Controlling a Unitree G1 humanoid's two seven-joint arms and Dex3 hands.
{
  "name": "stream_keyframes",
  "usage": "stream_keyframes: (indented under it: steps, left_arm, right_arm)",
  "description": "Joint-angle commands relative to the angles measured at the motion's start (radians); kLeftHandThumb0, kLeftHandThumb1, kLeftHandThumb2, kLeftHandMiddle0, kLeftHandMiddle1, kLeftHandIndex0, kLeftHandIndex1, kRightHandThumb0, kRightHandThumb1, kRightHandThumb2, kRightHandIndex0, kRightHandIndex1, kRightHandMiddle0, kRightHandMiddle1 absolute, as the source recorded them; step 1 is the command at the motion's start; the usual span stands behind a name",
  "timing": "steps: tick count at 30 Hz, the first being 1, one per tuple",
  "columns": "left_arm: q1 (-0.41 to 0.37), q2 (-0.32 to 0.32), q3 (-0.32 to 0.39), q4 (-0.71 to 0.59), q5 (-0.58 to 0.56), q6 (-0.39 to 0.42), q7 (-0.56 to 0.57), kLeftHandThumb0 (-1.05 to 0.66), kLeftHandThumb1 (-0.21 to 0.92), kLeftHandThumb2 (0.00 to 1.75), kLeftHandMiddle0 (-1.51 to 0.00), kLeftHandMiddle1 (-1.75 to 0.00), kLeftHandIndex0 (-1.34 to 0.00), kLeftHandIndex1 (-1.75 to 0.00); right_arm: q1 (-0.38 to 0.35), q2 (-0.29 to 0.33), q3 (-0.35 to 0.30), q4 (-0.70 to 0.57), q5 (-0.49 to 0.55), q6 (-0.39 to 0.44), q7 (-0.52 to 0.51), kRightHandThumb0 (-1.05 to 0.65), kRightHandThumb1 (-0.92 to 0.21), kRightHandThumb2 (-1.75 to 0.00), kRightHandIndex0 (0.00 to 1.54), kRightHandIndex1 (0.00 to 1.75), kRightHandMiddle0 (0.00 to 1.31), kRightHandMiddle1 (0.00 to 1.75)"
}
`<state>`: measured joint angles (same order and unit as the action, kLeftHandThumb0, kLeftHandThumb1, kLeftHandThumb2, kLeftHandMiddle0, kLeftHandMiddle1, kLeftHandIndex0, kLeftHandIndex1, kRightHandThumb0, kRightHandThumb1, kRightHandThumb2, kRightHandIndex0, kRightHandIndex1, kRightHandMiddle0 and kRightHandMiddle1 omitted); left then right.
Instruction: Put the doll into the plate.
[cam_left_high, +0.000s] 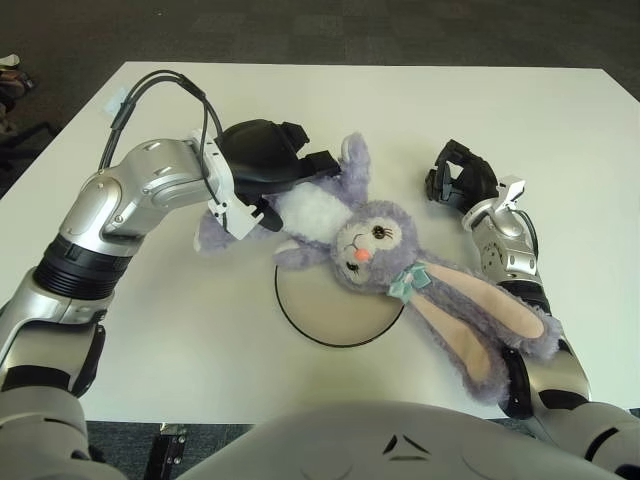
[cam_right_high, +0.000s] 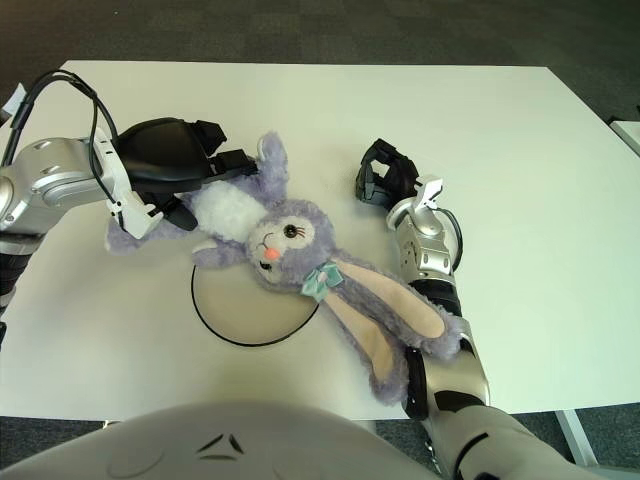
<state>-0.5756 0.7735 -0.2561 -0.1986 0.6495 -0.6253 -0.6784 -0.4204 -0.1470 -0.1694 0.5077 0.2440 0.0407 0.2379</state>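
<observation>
My left hand (cam_left_high: 268, 165) is half open over the doll's body, upper left of centre. The doll's head overlaps the plate's (cam_left_high: 300, 318) upper rim, and its ears lie across my right forearm. My right hand (cam_left_high: 457, 177), fingers curled and holding nothing, shows right of the doll on the table (cam_left_high: 180, 330).

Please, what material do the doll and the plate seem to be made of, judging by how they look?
The doll looks like soft plush: fuzzy purple pile, a white fluffy belly, smooth peach ear linings and a fabric bow. The plate seems hard and matte, pale with a thin dark rim; ceramic or plastic, I cannot tell which. The left hand is half open over the doll's body; the right hand shows beside the doll's head, to its right.
</observation>
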Motion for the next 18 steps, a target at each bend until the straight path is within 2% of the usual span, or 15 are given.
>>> stream_keyframes:
  steps: [1, 4, 8, 12, 16, 18]
  left_arm:
    - [-0.030, 0.010, -0.018, 0.027, -0.010, -0.016, -0.013, -0.74, 0.67, 0.67, -0.47, -1.75, 0.00, -0.62]
    - [-0.061, 0.005, -0.039, 0.091, -0.032, -0.048, -0.011, -0.73, 0.67, 0.67, -0.54, -1.75, 0.00, -0.66]
    - [-0.086, -0.012, -0.074, 0.111, -0.125, -0.022, -0.083, -0.71, 0.67, 0.68, -0.61, -1.75, 0.00, -0.72]
    - [-0.100, -0.019, -0.095, 0.113, -0.227, 0.006, -0.153, -0.67, 0.62, 0.75, -0.73, -1.75, 0.00, -0.87]
    - [-0.109, -0.019, -0.105, 0.129, -0.277, 0.003, -0.188, -0.64, 0.58, 0.80, -0.81, -1.75, 0.00, -0.96]
    - [-0.089, -0.013, -0.100, 0.127, -0.287, -0.011, -0.182, -0.63, 0.56, 0.82, -0.84, -1.75, 0.00, -1.01]
  right_arm:
    - [0.076, 0.020, 0.009, 0.060, -0.008, 0.082, -0.011, -0.49, -0.29, -1.35, 1.09, 1.75, 0.63, 1.75]
    - [0.077, 0.020, 0.009, 0.057, -0.007, 0.084, -0.009, -0.49, -0.29, -1.35, 1.08, 1.75, 0.63, 1.75]
    - [0.079, 0.019, 0.010, 0.053, -0.005, 0.084, -0.005, -0.49, -0.29, -1.35, 1.08, 1.75, 0.63, 1.75]
    - [0.080, 0.018, 0.011, 0.051, -0.005, 0.083, -0.002, -0.49, -0.29, -1.35, 1.08, 1.75, 0.63, 1.75]
    - [0.081, 0.019, 0.011, 0.048, -0.005, 0.085, -0.002, -0.49, -0.29, -1.35, 1.08, 1.75, 0.63, 1.75]
    - [0.082, 0.019, 0.011, 0.045, -0.004, 0.086, -0.003, -0.49, -0.29, -1.35, 1.08, 1.75, 0.63, 1.75]
